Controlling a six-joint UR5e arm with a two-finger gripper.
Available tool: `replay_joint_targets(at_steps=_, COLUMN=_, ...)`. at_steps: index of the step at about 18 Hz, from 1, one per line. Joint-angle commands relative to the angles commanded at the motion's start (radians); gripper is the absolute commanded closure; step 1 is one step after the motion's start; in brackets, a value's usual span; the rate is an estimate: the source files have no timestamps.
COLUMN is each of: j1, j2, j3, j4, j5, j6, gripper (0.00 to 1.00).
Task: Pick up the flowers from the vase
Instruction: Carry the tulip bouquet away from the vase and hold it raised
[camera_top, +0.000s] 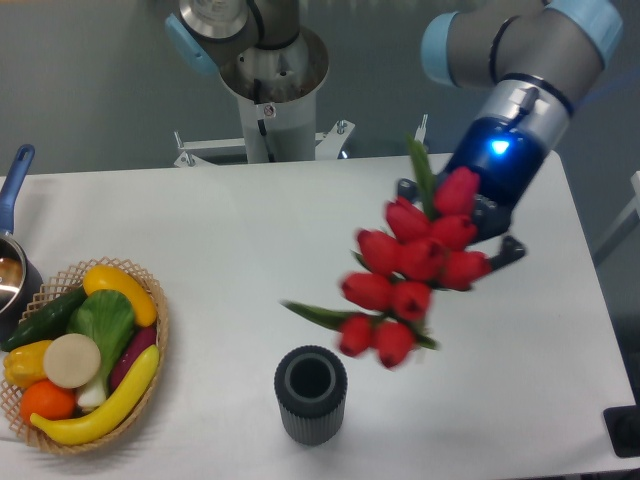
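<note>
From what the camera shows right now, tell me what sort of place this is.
Probably a robot test bench in a lab: a bare white table, the arm's metal mount bolted behind it, and props laid out, namely a basket of toy vegetables, a grey vase, and red flowers held in the tool.

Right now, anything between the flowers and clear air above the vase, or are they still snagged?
Nothing visible. The flowers hang in the gripper, up and to the right of the vase, whose mouth looks empty. No stem reaches it, and nothing lies between them.
</note>
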Motion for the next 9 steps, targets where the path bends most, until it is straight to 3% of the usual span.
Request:
replay_joint_targets(at_steps=6, j1=0.017, j2=0.034, j3=-0.133, j4=-0.003, j5=0.425, j6=0.138, gripper=1.0)
replay_joint_targets(at_steps=9, j1=0.015, j2=0.032, j3=-0.149, j4=-0.008, j5=0.552, j6=0.141, gripper=1.0)
